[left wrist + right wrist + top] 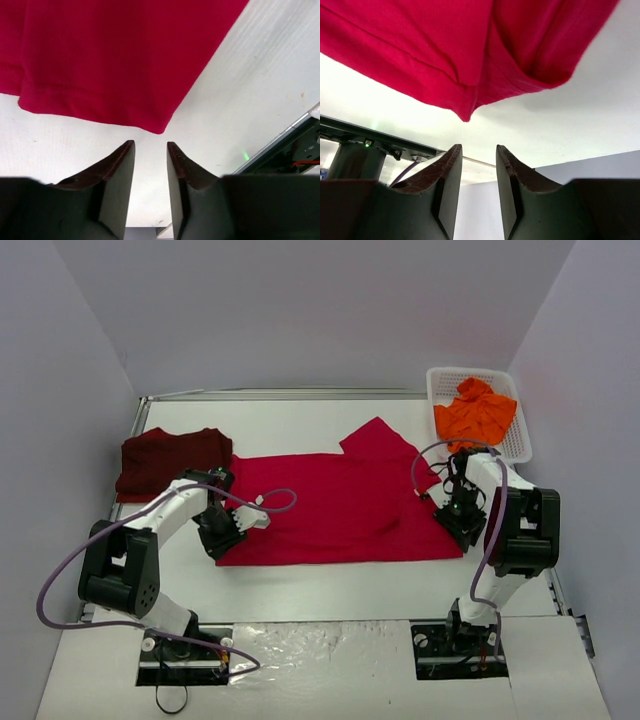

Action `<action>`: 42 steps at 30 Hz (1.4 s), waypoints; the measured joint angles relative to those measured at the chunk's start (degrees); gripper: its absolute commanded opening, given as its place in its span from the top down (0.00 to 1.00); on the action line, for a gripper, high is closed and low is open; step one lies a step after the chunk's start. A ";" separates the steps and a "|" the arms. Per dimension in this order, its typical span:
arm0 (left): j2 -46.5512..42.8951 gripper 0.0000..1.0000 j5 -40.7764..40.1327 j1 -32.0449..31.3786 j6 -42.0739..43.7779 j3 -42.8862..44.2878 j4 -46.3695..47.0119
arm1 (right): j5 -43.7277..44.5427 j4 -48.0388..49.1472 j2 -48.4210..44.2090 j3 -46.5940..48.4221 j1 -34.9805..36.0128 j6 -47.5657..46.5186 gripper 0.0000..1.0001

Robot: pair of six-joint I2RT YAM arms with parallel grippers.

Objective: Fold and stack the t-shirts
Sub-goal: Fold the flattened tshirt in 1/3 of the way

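Looking down from above, I see the red shirt (340, 510) spread flat across the middle of the white table (300, 425), one sleeve angled toward the far side. A maroon shirt (170, 460) lies folded at the far left, touching the red one's edge. An orange shirt (475, 415) sits crumpled in a white basket (522, 445) at the far right corner. The left gripper (222, 538) is low at the red shirt's near left corner, and the right gripper (460, 528) is low at its near right corner. From up here I cannot tell how the jaws stand.

The left wrist camera settles that. Its fingers (120, 170) stand slightly parted with bare table between them, and the hemmed corner of the red shirt lies just beyond the tips, not touching.

The right wrist camera shows the same for the other side. The jaws are parted and empty, and a folded corner of red cloth ends just short of them. Only this view shows the cloth doubled over there.

The table is plain white with a metal frame, and pale grey walls close it in on three sides.
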 measured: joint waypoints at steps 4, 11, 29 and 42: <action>-0.11 0.65 -0.24 0.00 0.92 1.40 -2.27 | -1.05 -1.57 -0.02 2.69 0.00 -0.02 0.70; -1.75 0.71 1.01 0.22 2.16 11.93 -7.02 | -3.85 -6.21 -0.07 11.41 0.13 -0.90 1.00; -3.54 0.74 1.40 2.23 -18.56 13.07 16.17 | -15.26 0.63 12.63 19.32 15.54 2.56 1.00; -3.61 0.74 -0.20 2.67 -19.58 11.39 18.49 | -17.62 2.05 19.21 24.68 20.61 4.07 1.00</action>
